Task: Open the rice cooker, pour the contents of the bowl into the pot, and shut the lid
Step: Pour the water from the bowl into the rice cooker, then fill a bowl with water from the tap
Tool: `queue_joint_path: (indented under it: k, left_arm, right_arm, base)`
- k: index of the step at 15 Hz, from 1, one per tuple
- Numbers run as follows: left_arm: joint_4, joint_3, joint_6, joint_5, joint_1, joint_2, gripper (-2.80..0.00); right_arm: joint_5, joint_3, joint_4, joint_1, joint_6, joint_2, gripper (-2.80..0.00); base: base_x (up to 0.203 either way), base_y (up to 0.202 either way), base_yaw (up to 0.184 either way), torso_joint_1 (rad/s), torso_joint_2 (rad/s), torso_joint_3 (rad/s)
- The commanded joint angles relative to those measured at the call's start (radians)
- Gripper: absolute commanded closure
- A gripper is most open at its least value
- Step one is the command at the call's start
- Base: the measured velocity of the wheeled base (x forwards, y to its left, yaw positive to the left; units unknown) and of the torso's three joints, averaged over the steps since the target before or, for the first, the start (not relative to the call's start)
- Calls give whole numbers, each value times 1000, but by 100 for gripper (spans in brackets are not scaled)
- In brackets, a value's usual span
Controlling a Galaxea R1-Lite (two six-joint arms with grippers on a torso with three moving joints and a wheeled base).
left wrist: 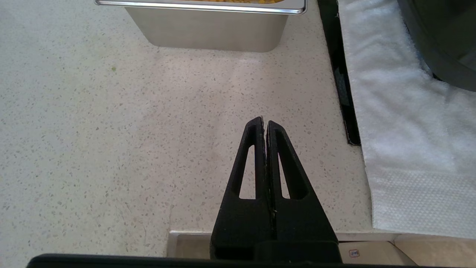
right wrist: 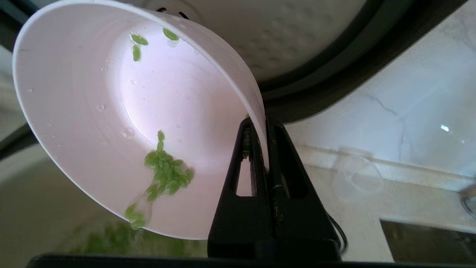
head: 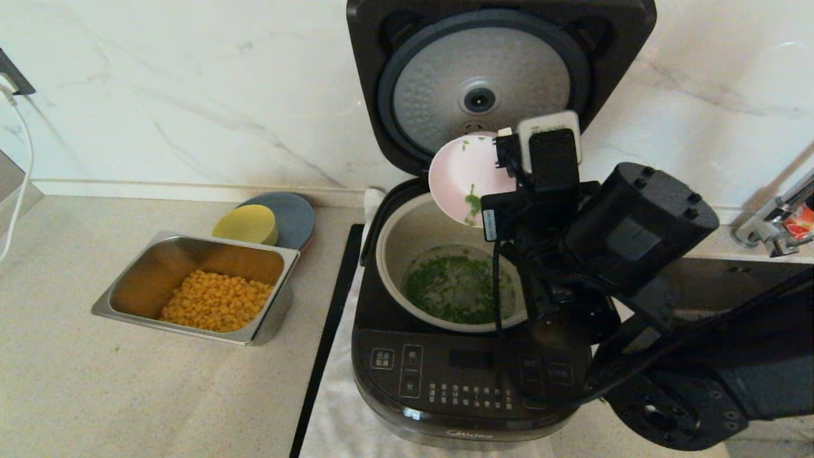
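Above the pot's (head: 407, 238) rim at about its 1 o'clock edge, the right gripper (right wrist: 260, 128) is clamped on the bowl's (right wrist: 111, 111) wall, holding it tipped mouth-down toward 7 o'clock, so the few clinging contents of the bowl (right wrist: 165, 175) sit at its low lip over the pot. The lid (head: 489, 76) stands upright at 12 o'clock just behind the bowl, nearer this arm; I judge closing falls to it. The left gripper (left wrist: 265, 124) is parked at about 7 o'clock, jaws together.

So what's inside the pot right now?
Chopped green herb bits in liquid cover the floor of the pot. The right arm hides its right side. The tipped bowl, pinched by the right gripper, keeps a few bits.
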Motion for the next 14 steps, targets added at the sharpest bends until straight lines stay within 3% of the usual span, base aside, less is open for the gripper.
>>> queue_joint_path:
  k: [1,3,6,8,10,12,14]
  left_arm:
    - [1,0,0,-1,0,-1,0]
    - [0,0,1,-1,0,-1,0]
    - [2,0,0,-1,0,-1,0]
    - [0,0,1,-1,0,-1,0]
    - [0,0,1,-1,0,-1,0]
    - [2,0,0,-1,0,-1,0]
    - [0,0,2,-1,0,-1,0]
  right_arm:
    - [-21,-25,202,10,65,-111,0]
    - [-31,-75,457,13,176,-200,0]
    - [-16,-172,946,3,425,-335,0]
    - [65,-243,1311,-17,615,-421,0]
    - [277,-340,1669,-101,796,-499,0]
    - [495,-393,1848,-281,889,-557,0]
    - [660,-403,1950,-479,920,-601,0]
  base:
    - [0,0,0,0,0,0]
    - [0,0,0,0,0,0]
    - [0,0,0,0,0,0]
    - [0,0,0,0,0,0]
    - [0,0,0,0,0,0]
    - [0,0,0,0,0,0]
    - [0,0,0,0,0,0]
